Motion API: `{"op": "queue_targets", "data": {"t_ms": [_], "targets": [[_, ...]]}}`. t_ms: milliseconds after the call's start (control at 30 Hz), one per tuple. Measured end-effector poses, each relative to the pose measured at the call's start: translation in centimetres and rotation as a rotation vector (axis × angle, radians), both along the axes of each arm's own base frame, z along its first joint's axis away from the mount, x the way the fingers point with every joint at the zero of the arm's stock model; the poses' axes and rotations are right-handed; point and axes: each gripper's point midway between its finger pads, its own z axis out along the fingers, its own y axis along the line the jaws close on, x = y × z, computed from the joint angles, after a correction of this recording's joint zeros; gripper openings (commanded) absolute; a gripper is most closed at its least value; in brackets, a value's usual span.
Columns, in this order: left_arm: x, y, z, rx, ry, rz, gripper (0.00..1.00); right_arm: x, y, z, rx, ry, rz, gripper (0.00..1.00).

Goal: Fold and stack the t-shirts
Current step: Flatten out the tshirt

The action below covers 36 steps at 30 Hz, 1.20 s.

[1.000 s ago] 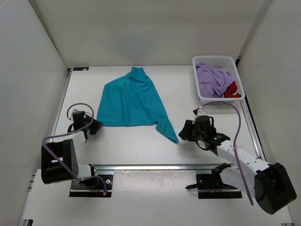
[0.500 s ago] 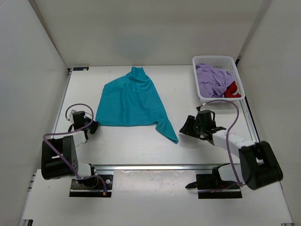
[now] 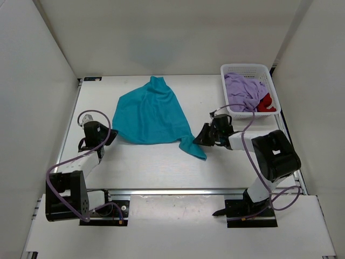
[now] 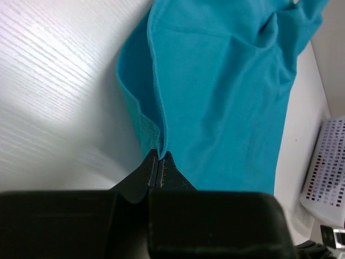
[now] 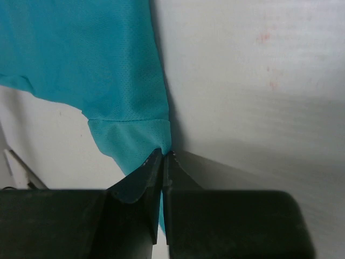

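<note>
With left gripper [image 3: 105, 139] clamped on a near corner of the teal t-shirt [image 3: 148, 116] lying mid-desk [image 3: 145, 168], grasp the near right sleeve with right gripper, lift both evenly, keep the cloth taut and carry it toward the far edge.

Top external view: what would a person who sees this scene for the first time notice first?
The teal t-shirt spread in the middle of the white table stands out most, with the left gripper pinching its near left corner and the right gripper at the edge of its near right sleeve. Next comes the white lattice basket at the far right, holding a crumpled lavender t-shirt and a red t-shirt.
</note>
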Motion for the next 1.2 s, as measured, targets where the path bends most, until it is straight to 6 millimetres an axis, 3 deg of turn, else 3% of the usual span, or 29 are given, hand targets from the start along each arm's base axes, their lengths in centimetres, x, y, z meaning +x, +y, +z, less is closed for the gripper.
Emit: {"op": "queue_targets", "data": {"t_ms": [200,333,433,467,500,567,633,767,833,967,1033,1133,1200], "targets": [[0.0,0.5,0.5,-0.012,-0.014,0.006,0.0,2.9,0.7,3.6,-0.174,-0.105,0.005,0.0],[0.0,0.8,-0.3,-0.031,0.01,0.013,0.0,1.5,4.3,6.5,-0.337,-0.213,0.102,0.28],[-0.1,0.9,-0.6,-0.046,0.02,0.014,0.0,-1.8,4.9,4.8,-0.459,-0.205,0.175,0.51],[-0.1,0.9,-0.6,-0.049,0.019,0.013,0.0,-3.0,4.1,3.6,-0.504,-0.176,0.192,0.6],[-0.1,0.9,-0.5,-0.053,0.018,0.012,0.0,-3.8,3.0,2.8,-0.537,-0.151,0.196,0.6],[-0.1,0.8,-0.5,-0.057,0.016,0.011,0.0,-4.9,0.0,1.9,-0.582,-0.107,0.171,0.6],[0.0,0.6,-0.3,-0.059,0.014,0.006,0.0,-5.3,-2.4,2.5,-0.559,-0.098,0.116,0.58],[0.6,-0.1,0.5,-0.059,-0.005,-0.015,0.0,-5.3,-4.6,4.8,-0.368,-0.156,-0.02,0.42],[0.8,-0.4,0.8,-0.06,-0.015,-0.026,0.0,-7.1,-4.3,4.0,-0.299,-0.139,-0.019,0.33],[0.8,-0.9,0.9,-0.062,-0.015,-0.041,0.0,-10.6,-3.3,0.1,-0.233,-0.002,0.026,0.37],[0.7,-1.1,0.9,-0.064,-0.014,-0.049,0.0,-10.1,-2.2,0.2,-0.19,0.002,0.023,0.43],[0.7,-1.3,0.9,-0.063,-0.016,-0.056,0.0,-9.0,-1.1,0.3,-0.157,-0.002,0.02,0.4],[0.6,-1.4,1.1,-0.06,-0.022,-0.06,0.0,-8.0,-0.3,0.3,-0.139,0.0,0.018,0.26]]}}
